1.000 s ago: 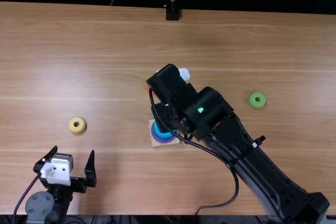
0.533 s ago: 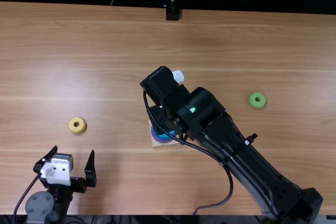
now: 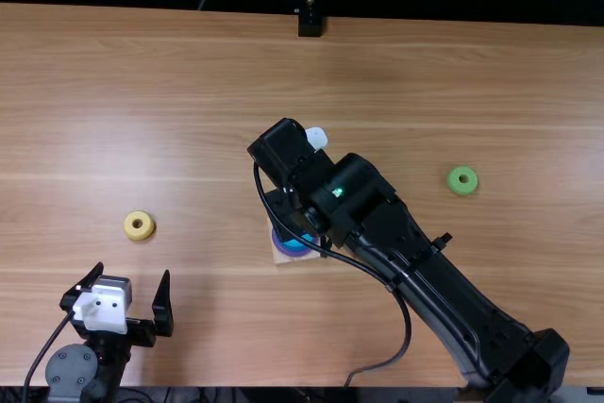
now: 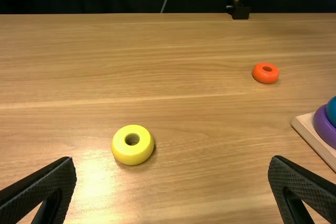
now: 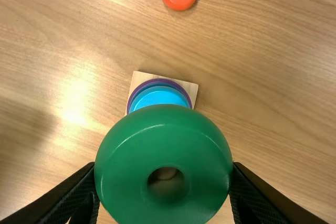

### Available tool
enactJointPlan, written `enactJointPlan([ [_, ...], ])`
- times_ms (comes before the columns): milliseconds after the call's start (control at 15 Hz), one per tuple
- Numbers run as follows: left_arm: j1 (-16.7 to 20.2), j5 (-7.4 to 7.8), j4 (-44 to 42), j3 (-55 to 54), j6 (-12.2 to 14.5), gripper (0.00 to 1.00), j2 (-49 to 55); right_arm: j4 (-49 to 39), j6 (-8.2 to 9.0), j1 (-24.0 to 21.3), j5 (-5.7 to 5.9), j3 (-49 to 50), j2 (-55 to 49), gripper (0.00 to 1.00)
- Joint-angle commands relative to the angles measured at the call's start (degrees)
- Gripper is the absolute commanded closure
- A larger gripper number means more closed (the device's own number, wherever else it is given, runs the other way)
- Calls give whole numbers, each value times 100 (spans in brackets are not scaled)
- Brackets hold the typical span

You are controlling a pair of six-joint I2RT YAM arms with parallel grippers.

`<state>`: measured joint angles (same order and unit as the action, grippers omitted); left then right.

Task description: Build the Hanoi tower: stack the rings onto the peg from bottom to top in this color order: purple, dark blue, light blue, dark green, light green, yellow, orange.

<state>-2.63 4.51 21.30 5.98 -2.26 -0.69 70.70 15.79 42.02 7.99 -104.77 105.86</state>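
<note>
The left gripper [image 3: 133,271] is spread wide and empty near the near edge, while the right gripper [image 3: 286,212] is aimed down over the square wooden base [image 5: 190,88], where the purple ring [image 4: 325,125], dark blue ring [image 5: 157,84] and light blue ring [image 5: 160,97] are stacked about an upright axis. The dark green ring [image 5: 121,156] is clamped by its rim above them in the right gripper, its hole turned to the wrist camera. The light green ring [image 3: 453,180], yellow ring [image 4: 132,156] and orange ring [image 4: 265,80] are laid flat, well apart, hole axes upright.
</note>
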Motion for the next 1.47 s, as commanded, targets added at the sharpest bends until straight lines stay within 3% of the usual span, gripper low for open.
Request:
enactJointPlan([
  [0,17,108,422,-598,68,0,69,14,66,87,34,-166,198,48],
  [67,17,108,422,-598,68,0,69,14,66,87,45,-140,198,17],
  [133,17,108,422,-598,68,0,69,14,77,78,45,-122,198,2],
  [867,17,108,422,-598,68,0,69,-134,87,-18,77,-685,154,0],
  [1133,17,108,422,-598,68,0,69,-113,24,-950,77,-896,127,0],
  [1400,17,108,422,-598,68,0,69,-124,-50,-2014,55,-316,-259,0],
])
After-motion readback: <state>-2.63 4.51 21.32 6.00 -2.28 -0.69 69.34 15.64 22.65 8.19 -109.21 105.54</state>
